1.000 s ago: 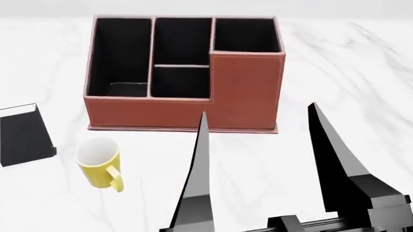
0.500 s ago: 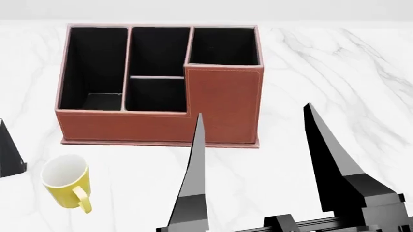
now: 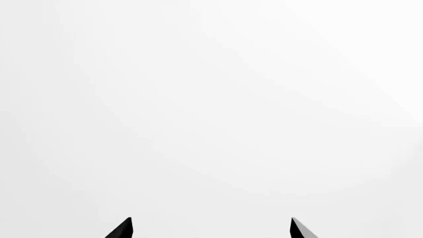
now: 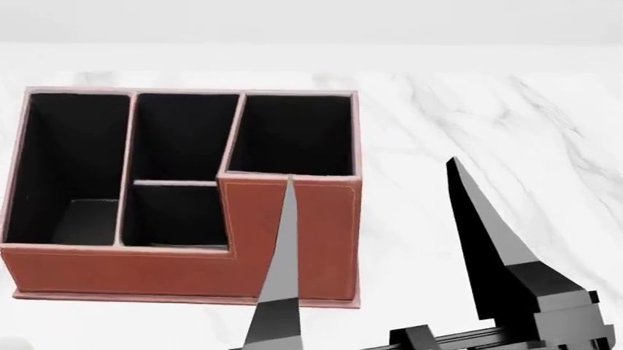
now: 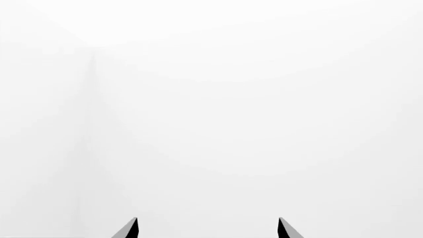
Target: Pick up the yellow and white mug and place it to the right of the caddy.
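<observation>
The caddy [image 4: 292,248] is a reddish-brown organiser with black-lined compartments and a taller right corner, at the left and centre of the head view on the white marble table [image 4: 467,117]. The yellow and white mug is almost out of view, only a sliver of its rim showing at the head view's bottom left corner. My right gripper [image 4: 370,169] is open and empty in the foreground, its left finger [image 4: 282,255] overlapping the caddy's front right corner, its right finger [image 4: 482,233] over bare table to the caddy's right. The right wrist view shows its gripper [image 5: 207,221] with tips apart against plain white. My left gripper [image 3: 211,221] is open and empty, seen only in its wrist view.
Bare marble stretches to the right of the caddy [image 4: 506,146] and behind it, up to the table's far edge [image 4: 389,45]. Both wrist views show only blank white beyond the fingertips.
The head view has shifted up and right: the caddy has slid down and left in it and looks larger. The mug has almost left the view and the black book has left it.
</observation>
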You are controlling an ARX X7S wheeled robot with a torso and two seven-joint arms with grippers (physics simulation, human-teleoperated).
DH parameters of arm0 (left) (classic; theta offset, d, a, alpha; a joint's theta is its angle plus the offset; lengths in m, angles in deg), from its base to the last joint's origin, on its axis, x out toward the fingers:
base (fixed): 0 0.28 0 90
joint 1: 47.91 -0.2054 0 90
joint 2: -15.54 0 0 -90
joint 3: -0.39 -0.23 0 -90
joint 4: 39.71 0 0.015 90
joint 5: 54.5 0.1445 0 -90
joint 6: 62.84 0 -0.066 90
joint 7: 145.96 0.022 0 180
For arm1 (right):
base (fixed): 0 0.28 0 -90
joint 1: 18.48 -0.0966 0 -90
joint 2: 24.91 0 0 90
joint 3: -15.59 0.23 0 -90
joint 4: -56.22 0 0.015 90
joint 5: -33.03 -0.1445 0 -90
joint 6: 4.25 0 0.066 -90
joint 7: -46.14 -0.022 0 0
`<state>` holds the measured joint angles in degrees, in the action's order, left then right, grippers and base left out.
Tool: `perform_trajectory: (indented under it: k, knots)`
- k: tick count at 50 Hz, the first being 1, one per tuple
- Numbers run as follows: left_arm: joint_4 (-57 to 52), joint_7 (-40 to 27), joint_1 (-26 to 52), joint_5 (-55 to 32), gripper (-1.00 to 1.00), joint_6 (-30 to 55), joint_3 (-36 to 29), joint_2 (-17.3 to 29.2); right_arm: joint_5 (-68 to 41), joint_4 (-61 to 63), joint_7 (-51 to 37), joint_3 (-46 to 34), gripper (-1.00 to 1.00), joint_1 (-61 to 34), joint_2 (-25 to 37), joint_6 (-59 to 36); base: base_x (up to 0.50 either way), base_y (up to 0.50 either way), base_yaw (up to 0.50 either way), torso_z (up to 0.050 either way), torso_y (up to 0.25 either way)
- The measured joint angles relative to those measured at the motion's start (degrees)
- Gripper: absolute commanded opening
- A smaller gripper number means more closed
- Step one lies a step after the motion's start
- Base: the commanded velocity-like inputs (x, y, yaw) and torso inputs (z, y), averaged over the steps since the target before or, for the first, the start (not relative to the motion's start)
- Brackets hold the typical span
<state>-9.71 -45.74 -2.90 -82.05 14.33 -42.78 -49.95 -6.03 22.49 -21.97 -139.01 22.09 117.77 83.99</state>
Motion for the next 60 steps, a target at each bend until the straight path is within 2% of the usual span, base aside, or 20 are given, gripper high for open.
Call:
perform_trajectory:
  k: [16,36,44,60]
  knots:
    - [0.0,-0.7,0.0,0.2,1.0,0.2,-0.5,1.0,1.1,1.1,-1.2,-1.3,1.0,-1.8,-0.6,-5.3,0.49,0.06,0.0,0.0,0.001]
    - [0.0,-1.2,0.0,0.3,1.0,0.2,-0.9,1.7,0.8,0.8,-1.8,-1.5,1.0,-2.0,-0.6,-4.9,0.0,0.0,0.0,0.0,0.001]
    - [0.0,-1.7,0.0,0.5,1.0,0.4,-1.3,2.2,1.2,1.2,-3.0,-1.8,1.0,-2.6,-0.9,-7.0,0.0,0.45,0.0,0.0,0.0]
    - [0.0,-2.3,0.0,0.5,1.0,0.6,-1.7,3.1,0.8,1.1,-3.0,-2.5,1.0,-3.1,-1.5,-7.8,0.0,0.01,0.0,0.0,0.0]
